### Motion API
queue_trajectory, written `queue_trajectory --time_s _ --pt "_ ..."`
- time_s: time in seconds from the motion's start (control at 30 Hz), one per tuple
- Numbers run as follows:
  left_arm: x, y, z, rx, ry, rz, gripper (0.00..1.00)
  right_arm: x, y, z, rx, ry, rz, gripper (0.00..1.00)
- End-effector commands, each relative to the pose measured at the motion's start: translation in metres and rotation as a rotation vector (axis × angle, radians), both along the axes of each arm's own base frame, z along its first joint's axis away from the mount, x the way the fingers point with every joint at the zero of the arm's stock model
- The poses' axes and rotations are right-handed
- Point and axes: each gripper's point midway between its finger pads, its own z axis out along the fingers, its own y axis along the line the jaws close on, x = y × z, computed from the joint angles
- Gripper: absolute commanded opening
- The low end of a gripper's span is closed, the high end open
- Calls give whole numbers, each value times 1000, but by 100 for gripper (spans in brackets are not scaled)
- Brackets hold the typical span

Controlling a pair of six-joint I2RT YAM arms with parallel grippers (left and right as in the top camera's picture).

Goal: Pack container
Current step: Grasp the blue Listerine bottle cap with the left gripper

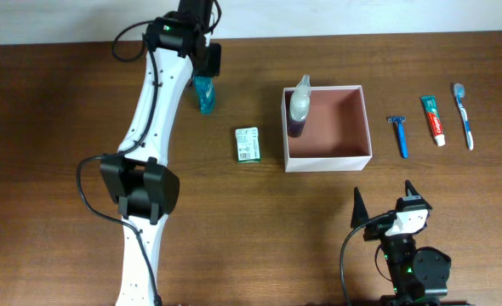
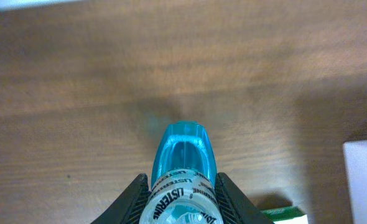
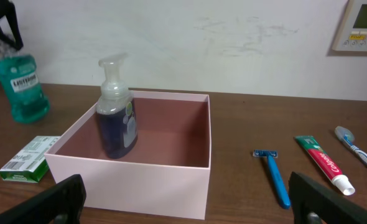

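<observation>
The container (image 1: 362,124), a square white-walled box with a pinkish-brown floor, sits right of centre; it also shows in the right wrist view (image 3: 171,177). A soap pump bottle (image 1: 299,109) stands in its left part, also seen from the right wrist (image 3: 116,115). My left gripper (image 1: 205,66) is shut on a blue Listerine mouthwash bottle (image 1: 204,93) left of centre; the left wrist view shows the fingers (image 2: 182,202) pressing the bottle (image 2: 182,162) on both sides. My right gripper (image 1: 385,204) is open and empty, near the front edge, facing the container.
A green-and-white soap box (image 1: 248,144) lies left of the container. A blue razor (image 1: 399,134), a toothpaste tube (image 1: 434,119) and a toothbrush (image 1: 464,115) lie in a row right of the container. The mouthwash bottle also shows at far left in the right wrist view (image 3: 23,87).
</observation>
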Motion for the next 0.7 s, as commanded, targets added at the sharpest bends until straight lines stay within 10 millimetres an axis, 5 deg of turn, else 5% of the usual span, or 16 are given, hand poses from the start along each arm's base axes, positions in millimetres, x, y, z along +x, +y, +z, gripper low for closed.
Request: queue_trajectory --time_s 0.0,0.33,0.47,0.67 --pt "2 -3 79 -45 -180 -9 25 -1 4 -2 2 3 18 99" --pt "-33 -42 201 -143 -442 -95 25 -1 4 -2 2 3 18 99" --pt "-50 -69 230 -183 -510 -153 25 -1 4 -2 2 3 18 99" --pt "-76 -134 246 -240 -552 -277 25 -1 4 -2 2 3 18 99"
